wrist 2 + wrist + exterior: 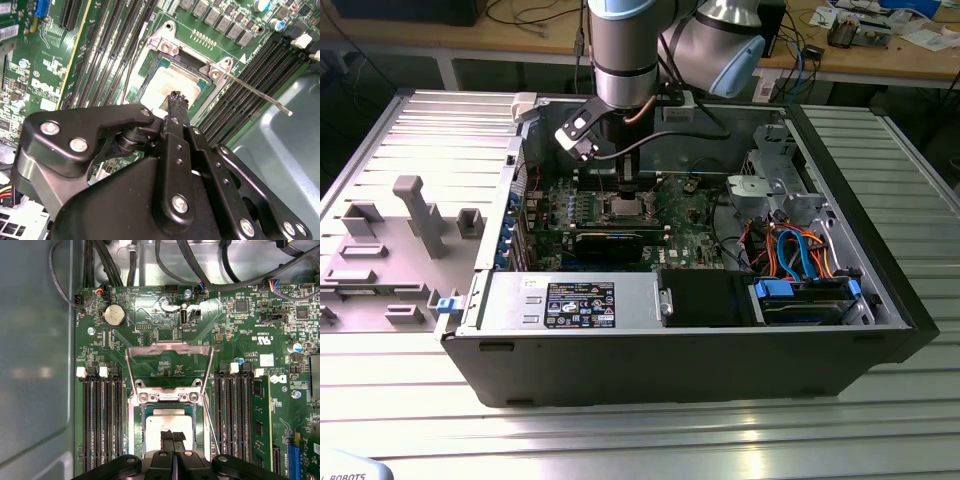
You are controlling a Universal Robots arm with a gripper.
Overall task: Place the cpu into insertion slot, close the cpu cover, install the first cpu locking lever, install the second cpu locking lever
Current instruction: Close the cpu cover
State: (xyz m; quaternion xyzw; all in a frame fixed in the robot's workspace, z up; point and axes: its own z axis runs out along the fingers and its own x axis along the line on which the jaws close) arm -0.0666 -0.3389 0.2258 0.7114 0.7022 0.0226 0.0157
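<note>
The cpu (169, 423) lies flat in the insertion slot (136, 430), its silvery top (172, 82) showing in both wrist views. My gripper (173, 436) hangs just above the cpu's near edge, fingertips (176, 98) pressed together with nothing between them. The cpu cover (169, 347) is swung open away from the slot on its hinge; green board shows through its window. One thin locking lever (260, 97) sticks out sideways over the memory slots. In the exterior view my gripper (624, 186) is lowered into the open case above the socket (623, 208).
Long black memory slots (102, 425) flank the socket on both sides. A black expansion card (610, 240) lies just in front of the socket. Cables (200, 260) run along the board's edge, and drive bays with blue and orange cables (800, 255) fill the exterior view's right of the case.
</note>
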